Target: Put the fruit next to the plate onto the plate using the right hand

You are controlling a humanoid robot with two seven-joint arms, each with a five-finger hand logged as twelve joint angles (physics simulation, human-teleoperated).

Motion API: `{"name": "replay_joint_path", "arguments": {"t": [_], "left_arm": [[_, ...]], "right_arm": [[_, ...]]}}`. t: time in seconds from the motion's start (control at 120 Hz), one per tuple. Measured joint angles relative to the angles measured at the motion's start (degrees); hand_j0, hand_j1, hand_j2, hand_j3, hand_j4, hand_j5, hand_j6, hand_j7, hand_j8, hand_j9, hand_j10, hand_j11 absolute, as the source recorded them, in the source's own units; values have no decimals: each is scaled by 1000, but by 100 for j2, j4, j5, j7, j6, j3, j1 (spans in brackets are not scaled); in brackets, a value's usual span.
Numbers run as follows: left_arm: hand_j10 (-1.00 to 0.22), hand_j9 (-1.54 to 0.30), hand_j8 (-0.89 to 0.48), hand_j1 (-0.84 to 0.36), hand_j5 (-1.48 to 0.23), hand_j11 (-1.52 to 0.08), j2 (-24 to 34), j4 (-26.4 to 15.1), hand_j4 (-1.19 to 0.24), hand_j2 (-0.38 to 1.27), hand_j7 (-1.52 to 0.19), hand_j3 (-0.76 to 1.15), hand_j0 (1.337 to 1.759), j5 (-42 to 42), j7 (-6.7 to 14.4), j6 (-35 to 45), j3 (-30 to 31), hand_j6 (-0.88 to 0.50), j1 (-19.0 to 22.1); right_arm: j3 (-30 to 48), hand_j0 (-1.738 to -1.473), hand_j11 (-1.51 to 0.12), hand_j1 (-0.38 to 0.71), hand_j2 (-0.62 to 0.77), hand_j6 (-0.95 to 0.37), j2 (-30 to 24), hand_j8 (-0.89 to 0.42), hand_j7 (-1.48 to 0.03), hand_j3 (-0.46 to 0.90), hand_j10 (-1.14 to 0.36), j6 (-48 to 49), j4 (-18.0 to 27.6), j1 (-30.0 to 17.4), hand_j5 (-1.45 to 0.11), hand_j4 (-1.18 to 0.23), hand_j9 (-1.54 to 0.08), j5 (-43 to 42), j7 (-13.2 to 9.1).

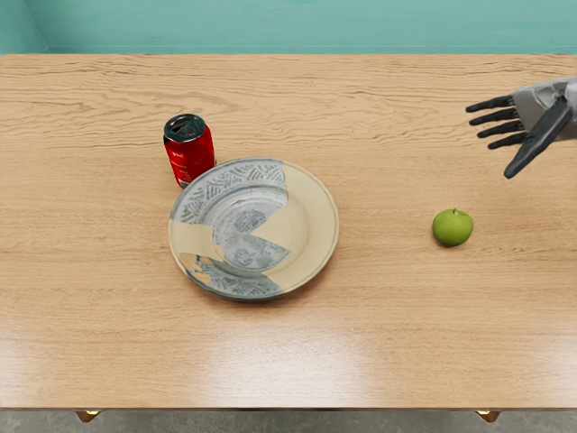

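One green apple [453, 227], small and round with a short stem at the top, was recorded lying on the table to the right of the plate [311, 212], well apart from its rim and touching nothing else; it was not on the plate. One plate, round and shallow, was found near the middle of the table, glazed in cream with grey-blue patterned sections across its rim and well; nothing was carried on it. One red can [189, 150], upright and dark-topped, was noted at the upper left of the plate, just beside the rim; whether the two touched could not be told. One right hand [526, 122], dark-fingered with a grey wrist, was logged entering from the right edge, far to the upper right of the plate and further from it than the apple, apart from the fruit. Its fingers [491, 105] were seen spread and stretched out toward the plate's side, with the thumb angled downward; nothing was held in them. One table [288, 352], of light wood with a marked grain, was entered as the surface beneath the plate and all other items; two small brown feet [87, 416] were glimpsed below its near edge. One teal wall [288, 23] was listed beyond the table's far edge, behind the plate.
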Motion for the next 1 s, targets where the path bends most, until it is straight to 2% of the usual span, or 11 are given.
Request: {"name": "replay_joint_path", "arguments": {"t": [0.183,0.242,0.35,0.475,0.567,0.675,0.825,1.0], "left_arm": [[-12,-15,-12,335,-15,-15,0,0,-12,3,-15,0,1658,0,0,0,0,-12,0],[-12,-15,-12,335,-15,-15,0,0,-12,3,-15,0,1658,0,0,0,0,-12,0],[-12,-15,-12,335,-15,-15,0,1,-12,3,-15,0,1658,0,0,0,0,-12,0],[-12,-15,-12,335,-15,-15,0,0,-12,3,-15,0,1658,0,0,0,0,-12,0],[-12,-15,-12,336,-15,-15,0,0,-12,2,-15,0,1658,0,0,0,0,-12,0],[-12,-15,-12,336,-15,-15,0,0,-12,2,-15,0,1658,-1,0,0,1,-12,0],[-12,-15,-12,336,-15,-15,0,0,-12,2,-15,0,1658,0,0,0,1,-12,0],[-12,-15,-12,335,-15,-15,0,0,-12,2,-15,0,1658,-1,0,0,1,-12,0]], "right_arm": [[50,-1658,0,-349,-1,-1,75,-1,0,0,-1,0,-13,-31,0,-1,0,11,0],[-105,-1658,0,-349,-1,-1,96,-1,0,0,-1,1,201,93,0,-1,0,-152,0],[-1026,-1658,0,-349,-1,-2,159,-1,0,0,-1,-270,657,871,0,-2,0,-439,0],[-2958,-1658,0,-349,-1,-2,372,-2,0,0,-1,-1195,1292,2287,0,-2,0,-429,0],[-4191,-1658,0,-349,-1,-2,1071,-2,0,0,-1,-2292,1738,3004,0,-2,0,-236,0],[-5260,-1658,0,-349,0,-2,2145,-2,0,0,-1,-3113,1975,3655,0,-2,0,417,0],[-6156,-1658,0,-349,0,-2,3141,-1,0,0,-1,-3950,2348,3927,0,-1,0,1009,0],[-6419,-1658,-1,-349,0,-2,3503,-1,0,0,-1,-4592,2475,3629,-1,-1,-1,1151,0]]}}
